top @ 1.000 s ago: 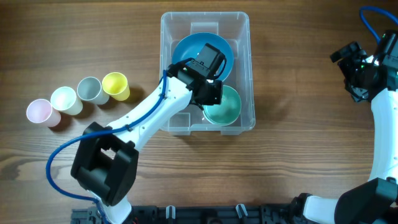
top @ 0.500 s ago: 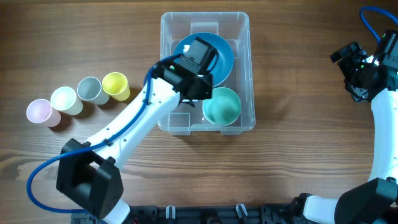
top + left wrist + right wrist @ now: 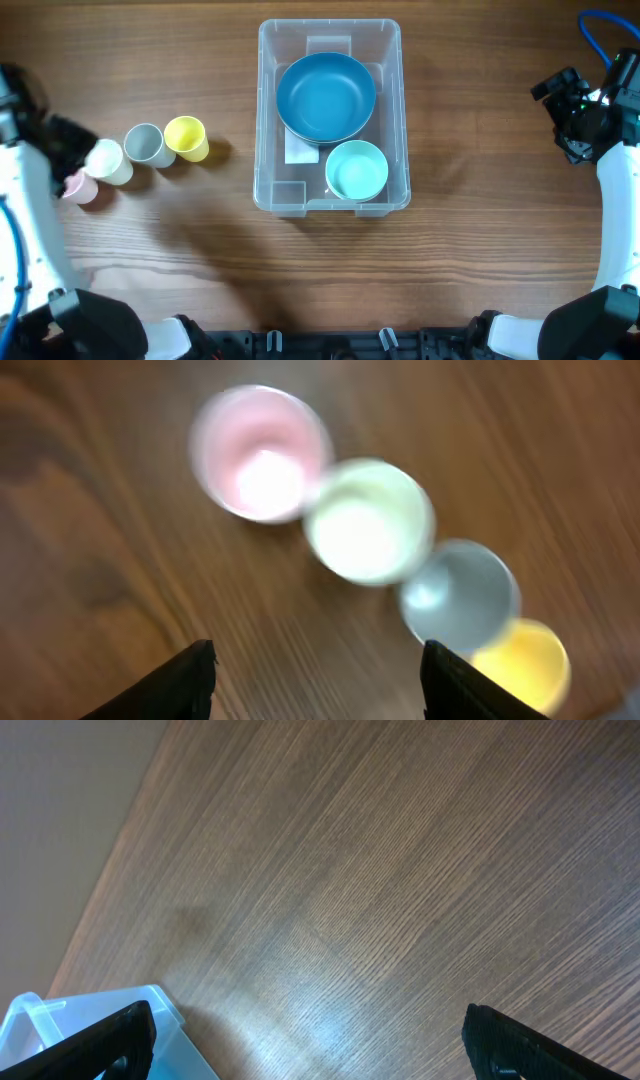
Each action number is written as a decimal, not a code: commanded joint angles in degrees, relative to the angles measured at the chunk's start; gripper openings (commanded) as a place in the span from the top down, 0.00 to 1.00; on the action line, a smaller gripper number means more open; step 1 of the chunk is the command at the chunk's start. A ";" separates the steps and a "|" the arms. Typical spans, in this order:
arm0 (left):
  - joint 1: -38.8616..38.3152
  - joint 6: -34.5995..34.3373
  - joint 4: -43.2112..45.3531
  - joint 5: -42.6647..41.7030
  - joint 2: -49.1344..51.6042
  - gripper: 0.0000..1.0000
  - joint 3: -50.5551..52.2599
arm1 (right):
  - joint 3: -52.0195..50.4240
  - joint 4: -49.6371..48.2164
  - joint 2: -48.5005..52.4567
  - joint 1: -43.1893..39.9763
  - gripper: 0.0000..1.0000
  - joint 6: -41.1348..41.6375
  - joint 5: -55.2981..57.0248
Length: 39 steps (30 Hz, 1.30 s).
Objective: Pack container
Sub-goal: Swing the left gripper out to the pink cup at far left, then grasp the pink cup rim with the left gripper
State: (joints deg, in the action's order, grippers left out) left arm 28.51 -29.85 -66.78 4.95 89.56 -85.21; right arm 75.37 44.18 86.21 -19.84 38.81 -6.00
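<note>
- Large clear rectangular plastic container [image 3: 266, 120]: upper centre of the overhead frame; mouth upward; long axis running top to bottom of the frame.
- Wide blue round bowl [image 3: 326, 97] fills its upper end; small mint round bowl [image 3: 357, 170] sits lower right; lower-left corner free, presumably for cups.
- Left gripper [image 3: 320, 685]: part open, empty; hovers over the row of pastel plastic cups [image 3: 368, 520], probably lining up a pick.
- Right gripper [image 3: 310, 1045]: spread wide, empty; parked at right edge over the brown wooden table [image 3: 400, 870].
</note>
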 commanded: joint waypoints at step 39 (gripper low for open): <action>-35.60 9.97 4.79 -13.07 -12.68 0.96 -0.31 | 0.31 0.00 0.37 0.09 0.00 0.61 -0.48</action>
State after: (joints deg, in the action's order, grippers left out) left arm 5.69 -21.47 -63.83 -8.40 74.02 -85.32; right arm 75.37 44.14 86.21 -19.84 38.81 -6.00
